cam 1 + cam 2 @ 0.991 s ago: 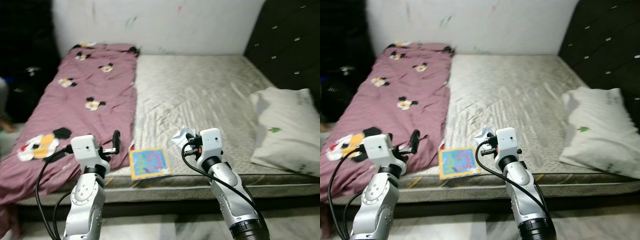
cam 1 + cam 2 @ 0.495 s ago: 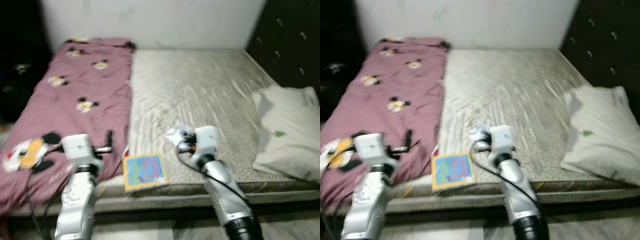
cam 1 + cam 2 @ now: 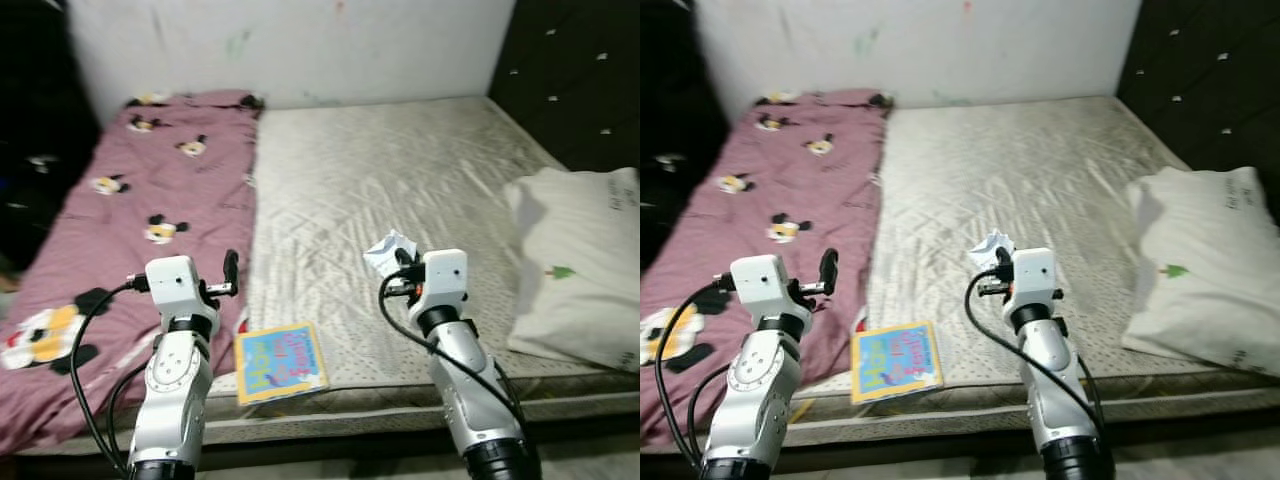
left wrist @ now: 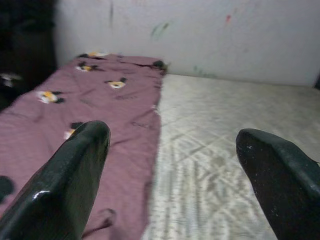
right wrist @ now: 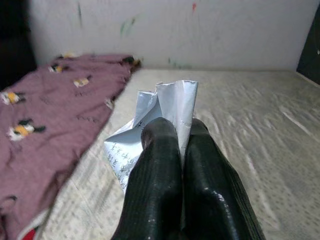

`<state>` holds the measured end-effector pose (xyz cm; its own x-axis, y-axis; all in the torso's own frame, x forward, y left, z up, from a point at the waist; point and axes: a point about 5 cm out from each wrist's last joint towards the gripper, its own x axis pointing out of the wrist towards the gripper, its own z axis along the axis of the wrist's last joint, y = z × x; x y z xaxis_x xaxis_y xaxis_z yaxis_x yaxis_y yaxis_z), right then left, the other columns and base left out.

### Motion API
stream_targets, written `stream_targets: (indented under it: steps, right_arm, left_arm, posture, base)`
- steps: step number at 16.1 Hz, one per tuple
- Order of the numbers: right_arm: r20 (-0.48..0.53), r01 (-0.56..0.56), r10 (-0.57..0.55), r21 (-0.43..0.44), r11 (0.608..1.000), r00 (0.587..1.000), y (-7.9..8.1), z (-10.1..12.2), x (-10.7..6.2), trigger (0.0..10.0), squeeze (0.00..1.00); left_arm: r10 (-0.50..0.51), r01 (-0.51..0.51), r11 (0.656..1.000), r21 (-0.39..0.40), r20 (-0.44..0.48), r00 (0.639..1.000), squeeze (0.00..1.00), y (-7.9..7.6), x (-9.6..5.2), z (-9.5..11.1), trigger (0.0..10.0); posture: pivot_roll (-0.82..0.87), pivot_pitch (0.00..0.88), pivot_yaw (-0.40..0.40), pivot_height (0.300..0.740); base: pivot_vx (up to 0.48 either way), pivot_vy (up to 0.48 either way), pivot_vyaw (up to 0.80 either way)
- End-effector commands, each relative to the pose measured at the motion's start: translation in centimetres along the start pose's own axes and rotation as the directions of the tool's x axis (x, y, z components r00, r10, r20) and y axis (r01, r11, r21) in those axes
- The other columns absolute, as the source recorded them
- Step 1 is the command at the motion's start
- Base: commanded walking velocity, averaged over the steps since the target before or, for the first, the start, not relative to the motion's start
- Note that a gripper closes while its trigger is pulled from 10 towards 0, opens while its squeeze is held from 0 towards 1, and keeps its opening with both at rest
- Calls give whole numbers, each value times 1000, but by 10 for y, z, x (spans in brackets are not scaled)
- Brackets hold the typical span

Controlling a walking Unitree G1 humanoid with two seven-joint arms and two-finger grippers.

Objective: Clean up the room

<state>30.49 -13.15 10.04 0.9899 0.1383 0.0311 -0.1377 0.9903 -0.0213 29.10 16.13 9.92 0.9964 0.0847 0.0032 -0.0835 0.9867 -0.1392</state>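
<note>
Your right gripper (image 5: 172,132) is clamped on a crumpled piece of white paper (image 5: 150,117); the two black fingers (image 5: 155,150) sit pressed together with the paper pinched between them and sticking up past the tips. It is held clear above the bare mattress (image 3: 400,180), over the near half of the bed. Your left gripper (image 4: 172,165) is empty, its fingers spread wide apart, raised over the near edge of the maroon cartoon-print blanket (image 3: 120,200).

Working outward from those hands, the next loose thing is the colourful picture book (image 3: 281,361). It lies flat on the near edge of the mattress, below and between your two grippers, just beside the blanket's edge. From your left gripper it lies down and to the inner side; from your right gripper it lies down and across toward the left arm. Its long axis runs roughly along the bed's near edge, slightly skewed. The left gripper looks nearer and is free, so it seems the better arm for the book while the right deals with the paper.

A white pillow (image 3: 585,265) lies well off to the outer side of your right arm.
</note>
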Motion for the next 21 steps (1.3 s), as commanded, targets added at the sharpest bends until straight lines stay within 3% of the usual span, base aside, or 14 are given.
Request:
stream_targets:
  steps: [1, 5, 8, 13, 17, 21]
  right_arm:
    - [24, 23, -23, -10, 1000, 999, -2, 2, -4, 10000, 0]
    - [-7, 47, -47, -34, 998, 999, -7, -7, -9, 10000, 0]
    - [-29, 15, -17, -56, 998, 999, -7, -11, -7, 10000, 0]
    - [-58, -181, 177, -74, 981, 983, 24, -8, 16, 10000, 0]
    - [-46, -306, 304, -73, 949, 952, 53, -2, 25, 10000, 0]
    - [-59, -301, 299, -34, 953, 953, 53, -6, 22, 10000, 0]
  left_arm:
    - [-13, 13, 1000, 27, 12, 1000, 0, -3, 6, 4, 10000]
    - [-37, 37, 999, 25, 4, 999, 0, -9, 16, 5, 10000]
    - [-30, 29, 999, 13, 4, 1000, 0, -12, 14, 2, 10000]
    - [137, -137, 990, -20, 35, 990, 0, 9, -13, 0, 10000]
    - [247, -248, 968, 32, 47, 968, 0, 30, -34, 4, 10000]
    - [283, -283, 958, 45, 11, 959, 0, 44, -49, -3, 10000]
  posture:
    - [-73, 0, 122, 740]
    - [-107, 0, 147, 740]
    - [-95, 0, 104, 740]
    - [42, 0, -44, 740]
    - [125, 45, -112, 740]
    - [124, 48, -124, 740]
  base:
    - [0, 0, 0]
    - [0, 0, 0]
    - [0, 0, 0]
    - [0, 0, 0]
    - [0, 0, 0]
    - [0, 0, 0]
